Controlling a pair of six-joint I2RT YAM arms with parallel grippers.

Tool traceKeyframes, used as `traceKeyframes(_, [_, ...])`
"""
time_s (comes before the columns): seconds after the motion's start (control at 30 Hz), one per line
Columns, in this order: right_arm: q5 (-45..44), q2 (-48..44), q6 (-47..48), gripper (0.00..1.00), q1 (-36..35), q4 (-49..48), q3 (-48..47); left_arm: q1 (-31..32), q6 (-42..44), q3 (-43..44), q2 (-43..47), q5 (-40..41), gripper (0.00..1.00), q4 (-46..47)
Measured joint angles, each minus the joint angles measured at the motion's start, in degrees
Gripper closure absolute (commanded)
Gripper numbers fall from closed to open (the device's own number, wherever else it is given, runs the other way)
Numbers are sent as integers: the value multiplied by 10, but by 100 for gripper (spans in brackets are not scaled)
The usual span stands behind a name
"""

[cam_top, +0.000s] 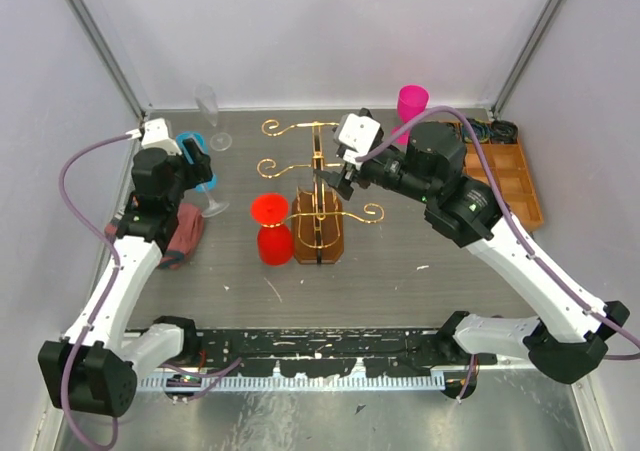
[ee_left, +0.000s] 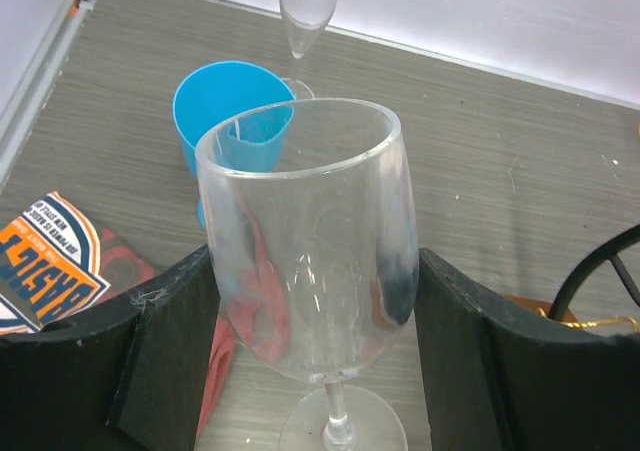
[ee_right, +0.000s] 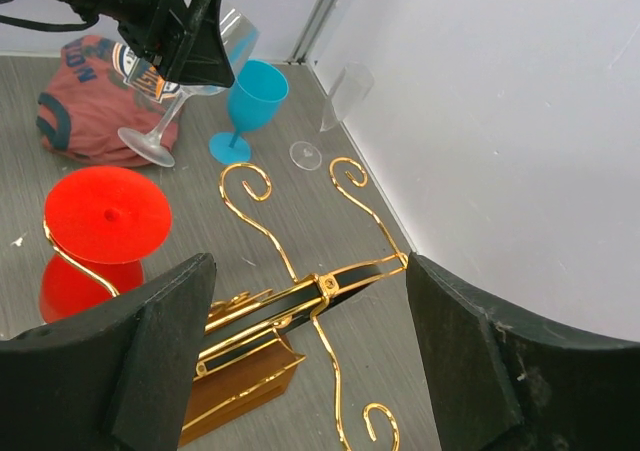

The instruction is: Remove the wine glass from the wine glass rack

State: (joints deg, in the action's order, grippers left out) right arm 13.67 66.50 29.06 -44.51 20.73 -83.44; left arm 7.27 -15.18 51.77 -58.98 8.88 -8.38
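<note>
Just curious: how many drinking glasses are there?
5: clear flute back left, blue goblet nearby, clear wine glass in left gripper, red goblet on rack, pink cup back right.

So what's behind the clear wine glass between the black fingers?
A blue plastic goblet stands behind the clear wine glass, with a tall clear flute further back. The goblet's stem is hidden.

Red glass (cam_top: 271, 221) hard against rack (cam_top: 318, 236), seemingly.

blue goblet (ee_right: 256, 89) beside clear flute (ee_right: 345, 91); pink cup (cam_top: 412, 102) near wooden tray (cam_top: 520, 186).
</note>
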Motion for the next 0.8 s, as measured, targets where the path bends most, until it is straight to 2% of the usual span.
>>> traceKeyframes(0.2, [-1, 7, 9, 17, 3, 0, 1, 63, 33, -35, -20, 86, 48, 100])
traceKeyframes(0.43, [-1, 7, 11, 17, 13, -11, 11, 144, 102, -94, -59, 201, 47, 265])
traceKeyframes(0.63, [0, 7, 10, 17, 19, -24, 35, 164, 133, -152, -105, 292, 45, 385])
traceKeyframes(0.8, [5, 8, 7, 18, 23, -35, 44, 170, 143, -176, -153, 329, 45, 473])
